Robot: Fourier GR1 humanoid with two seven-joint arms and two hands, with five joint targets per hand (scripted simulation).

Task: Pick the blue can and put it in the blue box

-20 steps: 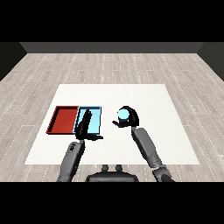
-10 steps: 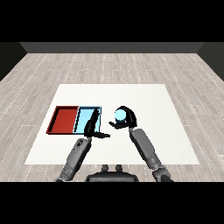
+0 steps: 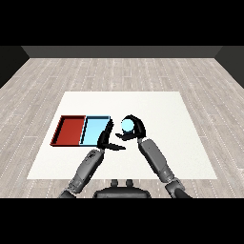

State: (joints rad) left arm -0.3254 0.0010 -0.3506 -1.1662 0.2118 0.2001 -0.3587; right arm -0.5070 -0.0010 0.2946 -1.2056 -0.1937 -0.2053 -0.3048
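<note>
Right hand (image 3: 135,128): fingers (image 3: 138,122) curled over and around the blue can (image 3: 127,125), thumb tucked in below it. The can sits inside that curl, its light blue round top facing the viewer, pale against the black hand. Whether the can's base touches the table cannot be told; the hand hides it.

The can is just right of the light blue tray (image 3: 94,132), beyond the tray's right rim and not over its floor. It lies between the 2 hands, nearer the right one, which has it.

Left hand (image 3: 106,141): fingers straight, spread a little, pointing up and forward along the blue tray's right rim; thumb stretched out sideways toward the right hand. It holds nothing. Its base overlaps the tray's near right corner in the head view; contact cannot be judged.

Forearms: right grey forearm (image 3: 156,159) rises from the lower right and slants up-left to the wrist. Left grey forearm (image 3: 86,167) comes from the lower left, slanting up-right.

Trays: red tray (image 3: 70,130) and the blue tray lie side by side, touching along a shared edge, red at the left. Both show only bare floor.

Table: white table (image 3: 167,124) top, with both trays in its left half. Grey plank floor (image 3: 124,71) surrounds it.
</note>
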